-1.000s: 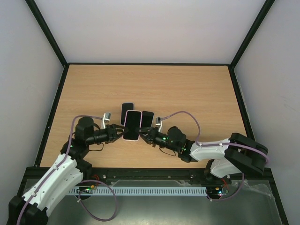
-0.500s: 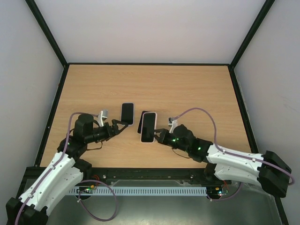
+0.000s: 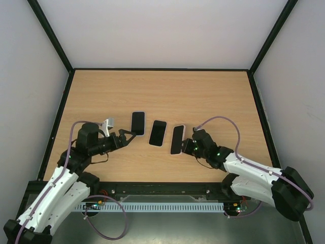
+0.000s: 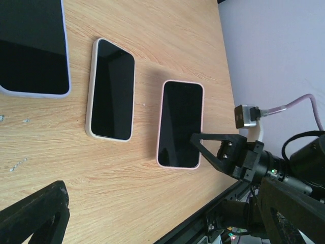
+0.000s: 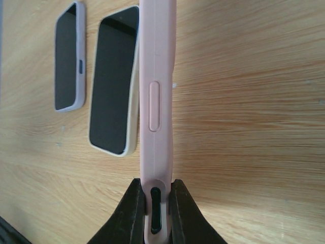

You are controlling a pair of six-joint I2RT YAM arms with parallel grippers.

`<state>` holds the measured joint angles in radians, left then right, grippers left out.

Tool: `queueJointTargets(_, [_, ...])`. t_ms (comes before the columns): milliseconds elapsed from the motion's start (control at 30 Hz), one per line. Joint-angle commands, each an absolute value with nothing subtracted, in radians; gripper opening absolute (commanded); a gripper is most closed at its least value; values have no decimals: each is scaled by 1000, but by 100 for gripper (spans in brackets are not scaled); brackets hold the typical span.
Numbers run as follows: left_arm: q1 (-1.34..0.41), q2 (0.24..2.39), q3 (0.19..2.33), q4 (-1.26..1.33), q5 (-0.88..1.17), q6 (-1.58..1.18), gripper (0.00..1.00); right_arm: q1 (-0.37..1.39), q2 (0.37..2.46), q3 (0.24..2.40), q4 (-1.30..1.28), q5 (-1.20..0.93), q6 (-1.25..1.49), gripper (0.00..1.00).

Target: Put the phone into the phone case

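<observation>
The phone sits inside the pink case, dark screen showing, right of centre in the near half of the surface. The right fingers are closed on its right long side, one on each flat face, near a side button. Whether it rests on the wood cannot be told. A strip of wood separates its left edge from a cream-cased phone, which lies flat; a lilac-cased phone lies further left. The left fingers are spread wide and hold nothing, near the lilac-cased phone's near end. Bare wood runs from the three phones to the black-railed far and right edges.
</observation>
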<state>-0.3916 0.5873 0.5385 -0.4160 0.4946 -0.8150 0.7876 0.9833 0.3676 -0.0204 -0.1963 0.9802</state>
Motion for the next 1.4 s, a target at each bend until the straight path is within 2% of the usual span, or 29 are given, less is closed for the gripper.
queueJointTargets(0, [-387,563,572,-458,476,-793,100,752,1021,368,35,-261,938,4])
queueJointTargets(267, [-387,545,589,-487,449,-785,100,723,1110,346,115,-290,937,5])
queueJointTargets(433, [-387,525,592,-495,434,-795,100,703,1148,334,129,-286,935,11])
queueJointTargets(667, [-387,518,625,-547,364,-794,100,702,1122,329,50,-217,944,26])
queueJointTargets(833, [-387,523,649,-578,306,-799,100,702,1051,367,-63,-178,946,43])
queueJointTargets(933, [-387,523,665,-586,272,-787,100,703,978,404,-141,-141,941,56])
queueJointTargets(1100, [-387,525,730,-613,202,-756,100,702,861,520,-280,-95,910,82])
queueJointTargets(1133, [-387,529,750,-617,191,-745,100,702,837,551,-307,-88,899,96])
queueJointTargets(1167, [-387,535,775,-622,180,-732,100,702,818,580,-330,-82,887,98])
queueJointTargets(1367, [-387,600,956,-677,103,-661,100,702,724,806,-497,-3,817,98])
